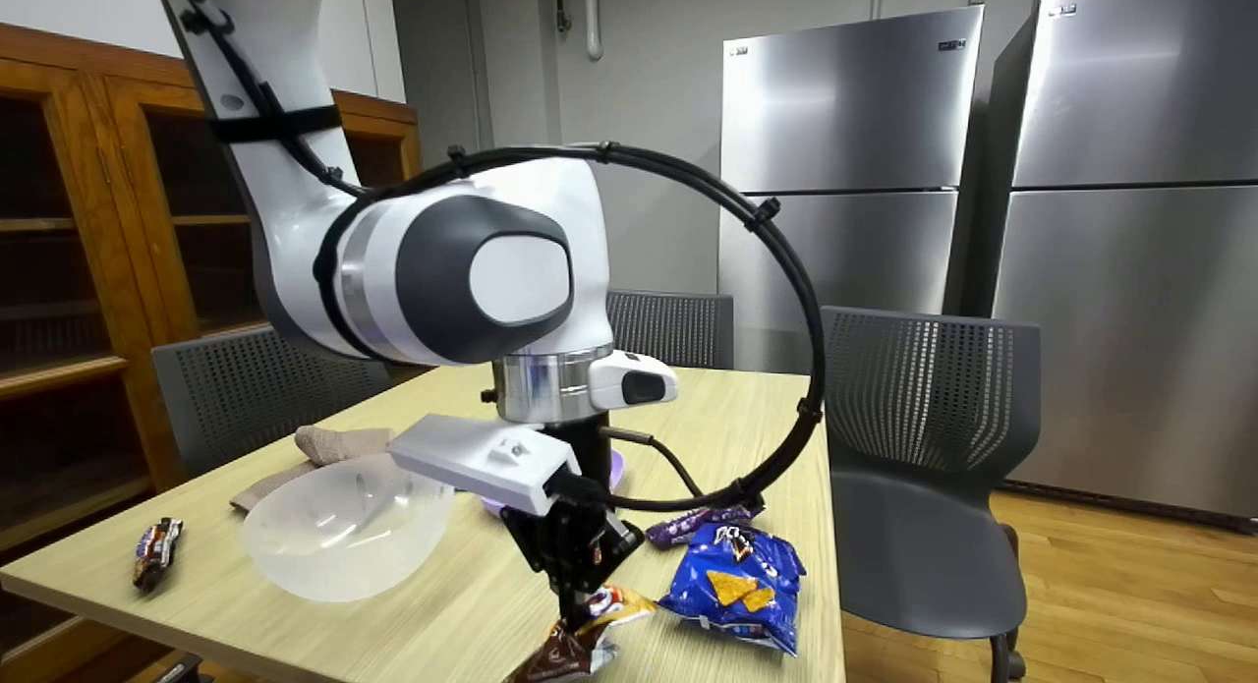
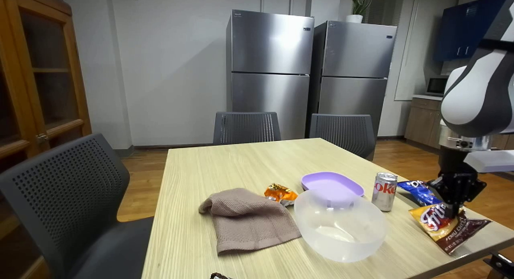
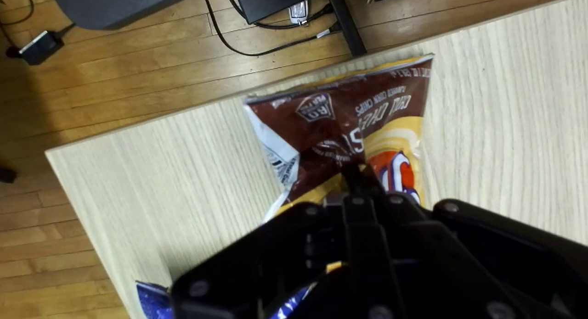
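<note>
Two fridges (image 2: 270, 74) stand beyond the table (image 2: 225, 166), which has grey chairs (image 1: 929, 398) around it. The arm (image 1: 521, 280) reaches down over the table. A towel (image 2: 249, 222) lies rumpled there beside a clear bowl (image 2: 341, 251); behind the bowl, in an exterior view, sits a purple plate (image 2: 329, 179). The gripper (image 2: 454, 213) is clenched, its fingertips pinching the middle of a brown bag (image 3: 340, 131) close to a table edge; I cannot tell whether the bag touches the surface. A blue bag (image 1: 737, 585) lies just beside it, with a purple packet (image 1: 691, 528) behind. Near the bowl stands an upright can (image 2: 384, 192). An orange packet (image 2: 280, 194) lies between towel and plate, and a candy bar (image 1: 155, 555) well apart from the gripper, past the bowl.
</note>
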{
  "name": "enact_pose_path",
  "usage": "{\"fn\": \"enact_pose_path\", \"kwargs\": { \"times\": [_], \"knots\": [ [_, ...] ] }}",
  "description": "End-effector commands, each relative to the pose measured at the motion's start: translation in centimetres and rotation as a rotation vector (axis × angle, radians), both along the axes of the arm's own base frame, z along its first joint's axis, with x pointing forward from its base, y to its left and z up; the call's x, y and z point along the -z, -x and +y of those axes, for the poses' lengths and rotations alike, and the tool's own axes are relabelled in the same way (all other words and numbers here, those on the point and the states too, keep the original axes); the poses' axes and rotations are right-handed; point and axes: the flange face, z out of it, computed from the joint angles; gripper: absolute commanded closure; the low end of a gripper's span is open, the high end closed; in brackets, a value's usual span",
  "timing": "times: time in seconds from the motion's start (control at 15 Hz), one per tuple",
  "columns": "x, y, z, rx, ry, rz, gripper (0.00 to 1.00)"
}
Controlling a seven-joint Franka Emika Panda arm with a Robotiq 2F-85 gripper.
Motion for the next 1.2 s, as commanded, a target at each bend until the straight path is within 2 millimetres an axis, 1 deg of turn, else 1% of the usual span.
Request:
{"fn": "enact_pose_path", "kwargs": {
  "times": [0.0,0.27,0.47,0.67,0.87,1.0,1.13],
  "knots": [
    [-3.6,-0.2,0.0,-0.074,-0.009,-0.032,1.00],
    [-7.0,-1.1,0.6,-0.130,-0.014,-0.083,1.00],
    [-9.5,-1.8,1.7,-0.181,-0.016,-0.120,1.00],
    [-12.3,-2.4,3.1,-0.223,-0.032,-0.166,1.00],
    [-14.7,-2.7,4.6,-0.244,-0.055,-0.204,1.00],
    [-15.9,-2.9,5.8,-0.259,-0.069,-0.219,1.00],
    [-16.6,-3.1,7.2,-0.276,-0.089,-0.221,1.00]
  ]
}}
